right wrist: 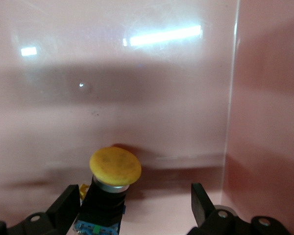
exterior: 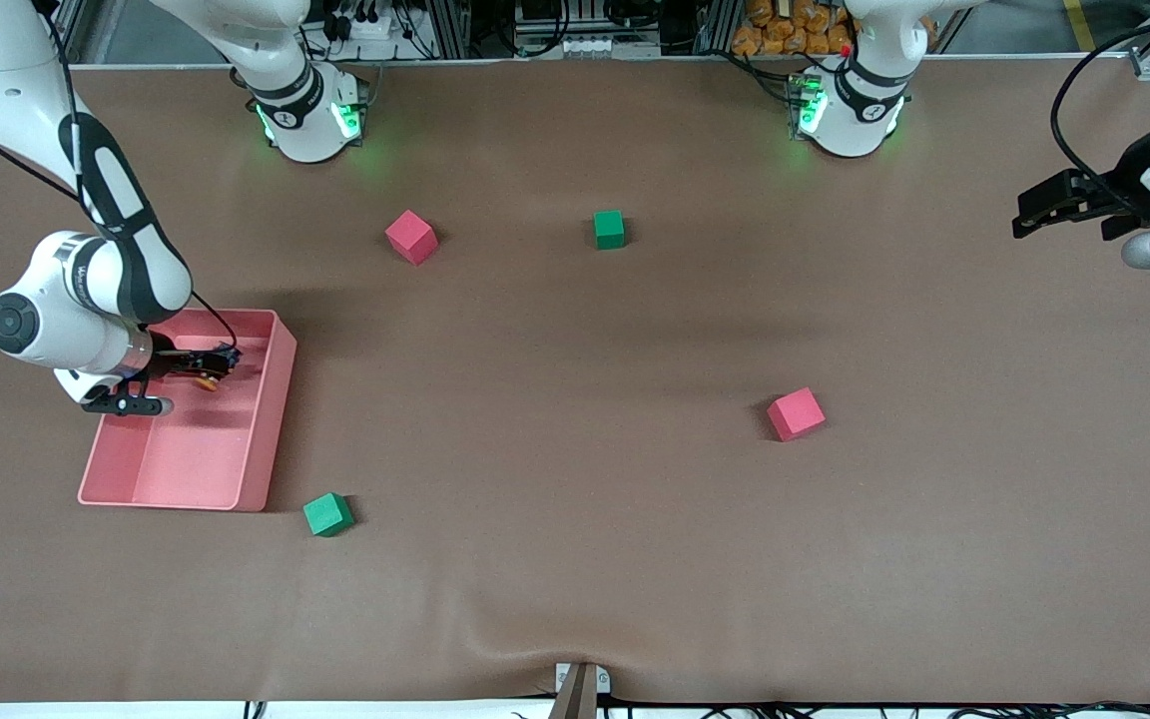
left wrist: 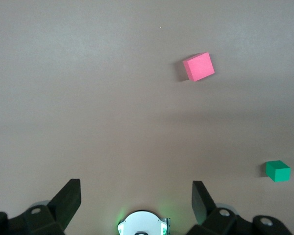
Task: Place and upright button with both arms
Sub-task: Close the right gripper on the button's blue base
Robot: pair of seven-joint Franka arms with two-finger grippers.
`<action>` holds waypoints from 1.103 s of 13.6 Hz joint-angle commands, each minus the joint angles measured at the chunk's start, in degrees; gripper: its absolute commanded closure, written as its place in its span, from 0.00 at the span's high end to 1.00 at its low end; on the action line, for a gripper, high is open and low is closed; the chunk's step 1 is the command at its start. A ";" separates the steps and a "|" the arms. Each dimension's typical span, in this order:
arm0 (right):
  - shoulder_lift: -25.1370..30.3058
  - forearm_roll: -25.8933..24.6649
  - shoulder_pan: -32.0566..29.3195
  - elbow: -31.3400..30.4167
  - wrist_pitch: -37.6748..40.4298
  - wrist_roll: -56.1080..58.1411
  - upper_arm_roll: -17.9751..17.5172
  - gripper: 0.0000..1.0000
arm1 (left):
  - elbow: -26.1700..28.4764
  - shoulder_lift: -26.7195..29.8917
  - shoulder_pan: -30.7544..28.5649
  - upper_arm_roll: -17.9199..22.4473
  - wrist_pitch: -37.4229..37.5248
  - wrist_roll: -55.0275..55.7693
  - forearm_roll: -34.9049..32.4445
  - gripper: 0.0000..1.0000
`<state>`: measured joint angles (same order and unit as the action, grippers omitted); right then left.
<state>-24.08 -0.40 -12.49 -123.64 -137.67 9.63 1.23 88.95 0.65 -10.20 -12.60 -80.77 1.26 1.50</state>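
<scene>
The button [right wrist: 115, 166], with an orange cap on a black body, lies inside the pink tray [exterior: 276, 399]; in the front view the button [exterior: 207, 382] shows as a small orange spot. My right gripper [right wrist: 134, 196] reaches into the tray and is open. The button sits between its fingers, close against one finger [right wrist: 68, 203] and apart from the other, with its cap pointing away from the palm. In the front view the right gripper [exterior: 218, 365] is low in the tray. My left gripper [exterior: 1029, 215] hangs open and empty over the left arm's end of the table, waiting; the left wrist view shows the left gripper [left wrist: 136, 188] over bare table.
Two red cubes [exterior: 411, 237] [exterior: 796, 413] and two green cubes [exterior: 609, 229] [exterior: 327, 514] lie scattered on the brown table. The left wrist view shows a red cube [left wrist: 199, 66] and a green cube [left wrist: 277, 171]. A tray wall [right wrist: 264, 122] rises beside the right gripper.
</scene>
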 commanded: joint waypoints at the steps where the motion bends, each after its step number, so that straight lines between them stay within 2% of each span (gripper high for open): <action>1: 0.44 -1.27 -1.22 -0.46 0.39 1.17 -0.88 1.00 | -0.45 0.76 -0.87 -0.32 1.66 -1.35 0.17 1.00; 15: 0.17 -1.27 -2.28 -0.46 0.39 3.72 -0.88 1.00 | -0.19 0.93 -0.70 -0.85 1.75 -1.44 0.17 1.00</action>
<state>-24.17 -0.42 -13.14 -123.67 -137.41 12.01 1.24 88.93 1.26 -10.34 -13.08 -79.85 1.16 1.50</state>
